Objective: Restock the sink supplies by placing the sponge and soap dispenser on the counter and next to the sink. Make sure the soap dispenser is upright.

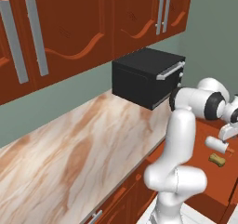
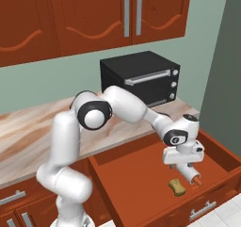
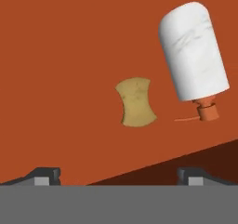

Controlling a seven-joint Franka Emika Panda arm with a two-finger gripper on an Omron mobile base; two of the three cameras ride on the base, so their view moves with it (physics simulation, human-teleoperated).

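Sponge [image 3: 135, 102]: lying flat on the floor of the open drawer [image 2: 136, 183], tan, pinched at the waist; I've got it right under my camera, a little left of the bottle.
Soap [image 3: 194, 51]: white bottle down on its side in that same drawer, orange pump [image 3: 206, 110] pointing toward the drawer's front wall; just beside the sponge, not touching it.
Seen from the right base: sponge [image 2: 177, 187] near the middle of the drawer's front wall, soap [image 2: 190, 173] close beside it, partly hidden behind my hand.
Seen from the left base: sponge [image 1: 216, 160] sits in front of the soap [image 1: 216, 145], both low in the drawer.
Hand [image 2: 184, 166]: open, fingers spread wide, nothing between them; I'm hanging over the drawer and pointing down, above the bottle. Whether a finger touches it, I can't tell.
Fingertips [image 3: 45, 175]: two dark tips at the bottom of my view, far apart, sponge and soap beyond them.
Tabletop [image 1: 79, 148]: beige marble with brown streaks, running left from the drawer.
Microwave [image 2: 141, 76]: black box on the tabletop, at the back wall, behind my arm.
Cabinets [image 2: 94, 14]: reddish-brown doors with grey handles, above the tabletop.
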